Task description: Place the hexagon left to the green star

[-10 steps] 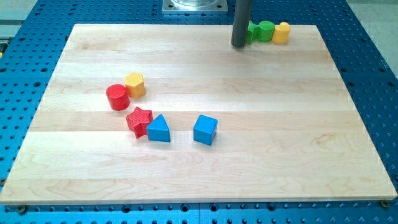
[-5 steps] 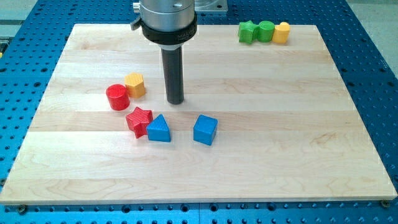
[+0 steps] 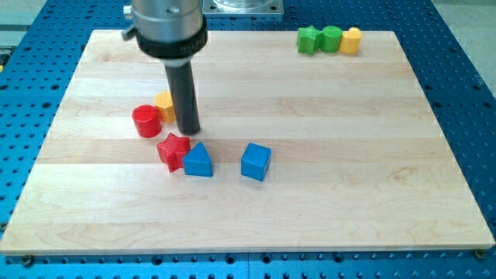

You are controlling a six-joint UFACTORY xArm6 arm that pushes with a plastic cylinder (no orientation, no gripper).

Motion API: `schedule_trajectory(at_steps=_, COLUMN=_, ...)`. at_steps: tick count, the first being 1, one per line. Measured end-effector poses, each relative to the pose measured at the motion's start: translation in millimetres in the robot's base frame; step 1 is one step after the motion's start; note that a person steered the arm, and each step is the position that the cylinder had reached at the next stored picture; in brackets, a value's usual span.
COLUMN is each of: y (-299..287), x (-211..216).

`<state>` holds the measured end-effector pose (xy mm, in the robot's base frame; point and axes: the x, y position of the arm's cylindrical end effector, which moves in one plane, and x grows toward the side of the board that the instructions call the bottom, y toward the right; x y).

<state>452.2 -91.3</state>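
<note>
Camera view: wooden board (image 3: 325, 201), eight plastic blocks. My tip (image 3: 188, 130), a bare rod holding nothing, sits just right of the yellow hexagon (image 3: 163, 102), partly hiding it. Green star (image 3: 308, 39) far top right. One red cylinder (image 3: 146, 121), ribbed red star (image 3: 173, 149), two blue.

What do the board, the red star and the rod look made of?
Board: pale wood, matt, with visible grain and plank seams. Red star: likely 3D-printed plastic, going by the fine ridges on top, though that is a guess. Rod: dark, smooth, slightly glossy, metal or plastic, I cannot tell; my tip sits just right of the yellow hexagon.
</note>
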Motion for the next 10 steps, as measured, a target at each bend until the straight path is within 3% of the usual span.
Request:
schedule_trajectory(at_steps=1, y=-96, x=-8)
schedule_trajectory(at_steps=3, y=-28, x=-70)
schedule_trajectory(at_steps=4, y=-14, x=-73)
schedule_trajectory(at_steps=5, y=-22, x=-22)
schedule_trajectory(at_steps=6, y=16, x=-16)
schedule_trajectory(at_steps=8, y=69, x=-130)
schedule_trajectory(at_steps=9, y=69, x=-66)
schedule_trajectory(at_steps=10, y=37, x=-64)
